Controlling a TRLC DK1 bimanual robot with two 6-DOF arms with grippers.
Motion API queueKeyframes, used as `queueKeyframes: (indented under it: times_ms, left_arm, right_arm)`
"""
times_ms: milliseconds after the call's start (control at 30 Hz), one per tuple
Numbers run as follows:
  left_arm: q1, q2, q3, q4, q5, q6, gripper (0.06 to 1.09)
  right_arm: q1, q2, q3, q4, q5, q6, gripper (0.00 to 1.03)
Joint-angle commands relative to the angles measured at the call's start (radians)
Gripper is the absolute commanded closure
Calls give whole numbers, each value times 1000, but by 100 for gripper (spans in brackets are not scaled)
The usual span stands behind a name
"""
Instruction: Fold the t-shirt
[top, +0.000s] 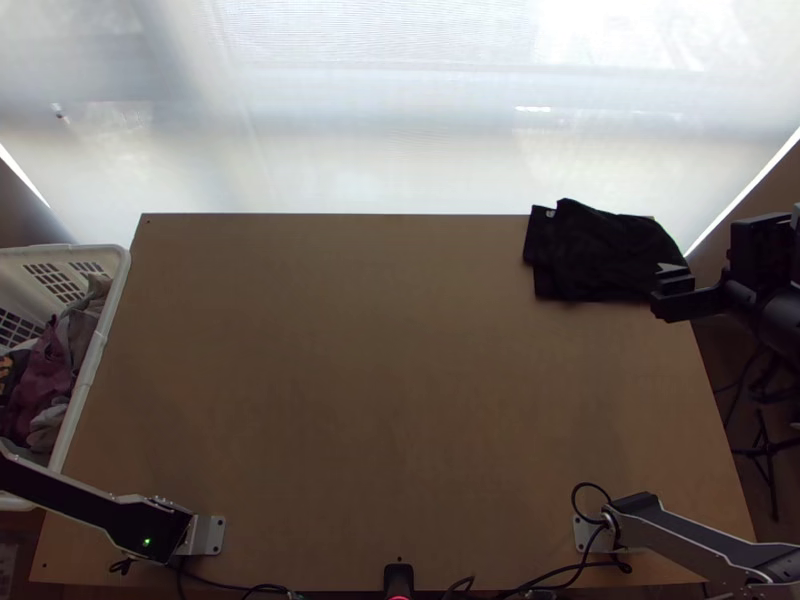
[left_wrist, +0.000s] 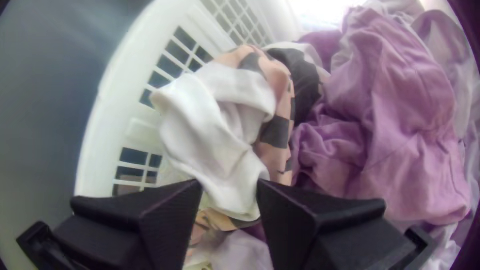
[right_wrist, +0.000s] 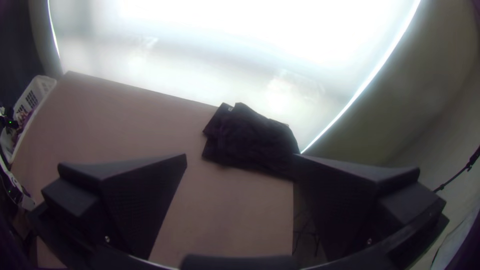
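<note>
Right gripper (top: 664, 288), fingers spread apart, hangs beside the right end of the black garment (top: 610, 250), which lies folded at the far right corner of the table (top: 400, 400), while the left gripper (left_wrist: 230, 186), parted too, is over rumpled clothes (left_wrist: 390, 115) in the white basket (top: 107, 320)

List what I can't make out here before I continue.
- Black cloth, top view: inner layers, hidden by the top one.
- Its lower right corner, right wrist view: behind the right gripper's finger.
- Basket, left wrist view: whatever lies under the upper clothes, which cover it.
- Basket's outer side, top view: cut off by the left edge.
</note>
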Motion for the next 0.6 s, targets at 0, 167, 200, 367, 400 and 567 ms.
queueKeyframes:
  times_ms: [0,167,200,367,400,567]
  left_arm:
    - [-25,35,27,-29,8,-15,86]
    - [-26,-110,28,-278,148,-102,100]
    - [-25,-153,28,-302,170,-121,100]
    - [-32,-373,27,-482,286,-133,103]
    - [-39,-419,22,-511,308,-138,103]
    - [-95,-643,13,-704,410,-141,103]
  right_arm:
    - [-19,12,6,2,-1,0,5]
    - [-39,9,-3,-1,1,0,7]
    - [-39,9,0,-1,-1,0,7]
    - [-39,13,-1,0,-5,2,7]
    - [-39,13,-6,0,-7,3,7]
    - [-39,15,-44,0,-16,5,6]
